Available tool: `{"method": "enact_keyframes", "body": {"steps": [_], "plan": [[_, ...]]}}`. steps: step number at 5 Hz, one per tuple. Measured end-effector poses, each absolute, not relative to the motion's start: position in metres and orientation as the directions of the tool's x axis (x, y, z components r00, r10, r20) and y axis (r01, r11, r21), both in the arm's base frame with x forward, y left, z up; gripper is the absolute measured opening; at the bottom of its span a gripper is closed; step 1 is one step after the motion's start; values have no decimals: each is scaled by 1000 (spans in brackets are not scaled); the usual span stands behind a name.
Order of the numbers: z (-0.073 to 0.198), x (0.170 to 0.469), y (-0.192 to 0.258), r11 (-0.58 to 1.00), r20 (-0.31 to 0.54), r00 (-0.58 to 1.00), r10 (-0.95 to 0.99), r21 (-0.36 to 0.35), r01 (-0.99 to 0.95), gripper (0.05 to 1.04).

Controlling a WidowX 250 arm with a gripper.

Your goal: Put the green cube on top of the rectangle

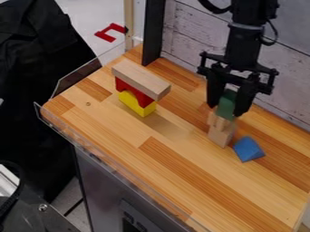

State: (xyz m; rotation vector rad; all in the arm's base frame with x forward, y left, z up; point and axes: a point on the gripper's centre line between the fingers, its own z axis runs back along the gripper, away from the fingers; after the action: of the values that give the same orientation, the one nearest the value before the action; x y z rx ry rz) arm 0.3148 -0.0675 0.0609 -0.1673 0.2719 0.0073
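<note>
1. Have green cube pinched in gripper, directly above wooden blocks near surface's wall-side edge; can't tell contact.
2. See blue pyramid just beside those.
3. Toward upper-left edge: see long wooden block across red block, over yellow block.

Single slanting view from above onto the wooden worktop.

The cube is over the tower, left of the pyramid, right of the plank-topped stack.
</note>
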Motion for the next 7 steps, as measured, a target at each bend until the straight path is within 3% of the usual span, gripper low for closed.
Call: {"method": "enact_keyframes", "body": {"steps": [1, 2, 3, 5, 7], "plan": [[61, 315, -65, 987, -261, 965, 10, -153, -51, 544], [85, 316, -54, 992, -233, 970, 71, -85, -93, 544], [132, 320, -30, 989, -127, 982, 138, -44, -145, 544], [154, 303, 10, 973, -170, 960, 224, -19, -231, 544], [144, 273, 31, 948, -245, 924, 294, -48, -314, 544]]}}
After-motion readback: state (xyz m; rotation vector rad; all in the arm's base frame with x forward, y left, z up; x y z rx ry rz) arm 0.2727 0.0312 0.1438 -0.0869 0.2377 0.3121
